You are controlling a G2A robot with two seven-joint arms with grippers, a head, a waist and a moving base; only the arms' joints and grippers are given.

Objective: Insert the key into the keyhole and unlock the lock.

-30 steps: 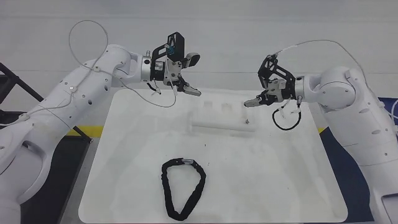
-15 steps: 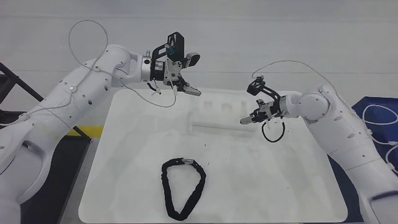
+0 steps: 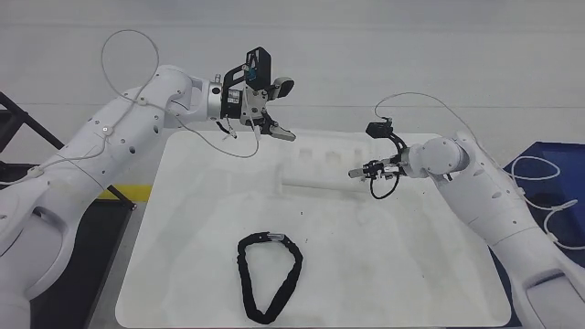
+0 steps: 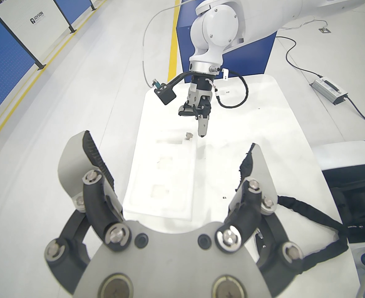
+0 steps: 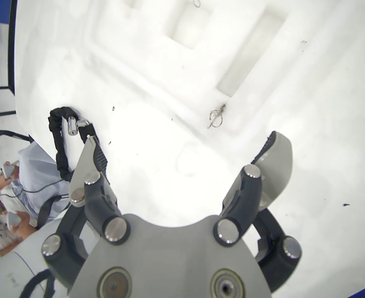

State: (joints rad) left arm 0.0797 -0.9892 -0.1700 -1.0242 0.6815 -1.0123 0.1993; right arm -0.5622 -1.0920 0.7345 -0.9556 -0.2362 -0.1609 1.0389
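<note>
A small metal key (image 5: 216, 118) on a ring stands stuck in the white foam block (image 5: 157, 63), at the end of a long slot. My right gripper (image 5: 184, 144) hovers open just short of the key, nothing between its fingers. From the left wrist view the key (image 4: 188, 136) sits close beside the right gripper (image 4: 202, 128). The black chain lock (image 3: 268, 274) lies looped on the table's near side, its silver cylinder (image 5: 72, 125) at the top of the loop. My left gripper (image 3: 279, 132) hangs open and empty over the table's far left edge.
The foam block (image 3: 324, 172) has several shallow rectangular pockets, and a small ring (image 5: 196, 2) lies by one of them. The white table (image 3: 411, 265) is bare around the lock. A blue cabinet (image 4: 226, 32) stands beyond the table's right end.
My right arm has swung in and down, carrying its gripper leftward along the foam block toward the key. The left arm and the chain lock have stayed put.
</note>
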